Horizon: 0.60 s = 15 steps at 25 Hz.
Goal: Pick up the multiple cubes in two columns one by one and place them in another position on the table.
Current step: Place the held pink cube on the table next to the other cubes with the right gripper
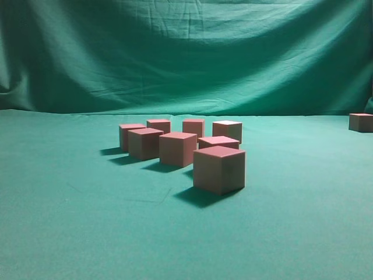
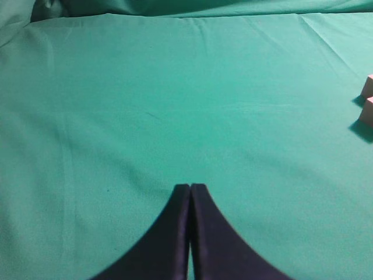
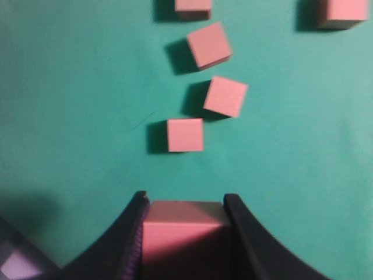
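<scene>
Right gripper (image 3: 183, 213) is pinching a pink cube (image 3: 182, 236) between both fingers, held above the green table (image 3: 70, 87); cube's lower part is cut off by the frame edge. Below it three loose cubes (image 3: 185, 135) trail away, two more clipped at the top edge. Left gripper (image 2: 190, 192) has fingers pressed together, nothing between them, over bare cloth; two cube corners (image 2: 367, 111) just show at its right edge. Exterior view: cluster of eight cubes (image 1: 219, 168) mid-table, one lone cube (image 1: 361, 122) far right, both arms out of frame.
</scene>
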Motion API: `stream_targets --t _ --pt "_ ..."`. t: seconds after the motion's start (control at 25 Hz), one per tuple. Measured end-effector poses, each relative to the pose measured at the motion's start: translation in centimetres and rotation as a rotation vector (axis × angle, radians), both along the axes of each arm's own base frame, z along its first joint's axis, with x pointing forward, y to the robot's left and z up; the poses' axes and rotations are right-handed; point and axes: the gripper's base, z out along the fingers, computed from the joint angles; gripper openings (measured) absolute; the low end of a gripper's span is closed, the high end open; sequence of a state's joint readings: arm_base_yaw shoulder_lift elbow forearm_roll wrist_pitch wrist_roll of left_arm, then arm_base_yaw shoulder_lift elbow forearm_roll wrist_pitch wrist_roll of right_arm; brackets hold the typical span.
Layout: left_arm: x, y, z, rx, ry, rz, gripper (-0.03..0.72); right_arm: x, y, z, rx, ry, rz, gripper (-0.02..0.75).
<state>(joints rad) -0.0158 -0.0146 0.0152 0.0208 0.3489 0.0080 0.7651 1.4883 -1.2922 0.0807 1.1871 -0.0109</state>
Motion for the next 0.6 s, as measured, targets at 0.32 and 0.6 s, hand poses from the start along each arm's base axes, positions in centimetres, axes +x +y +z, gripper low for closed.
stream_targets --t 0.32,0.6 --pt "0.0 0.0 0.0 0.0 0.0 0.0 0.0 -2.7 4.9 -4.5 -0.043 -0.035 0.357 0.252" --pt "0.0 0.0 0.0 0.0 0.0 0.0 0.0 -2.4 7.5 -8.1 -0.099 -0.091 0.504 0.252"
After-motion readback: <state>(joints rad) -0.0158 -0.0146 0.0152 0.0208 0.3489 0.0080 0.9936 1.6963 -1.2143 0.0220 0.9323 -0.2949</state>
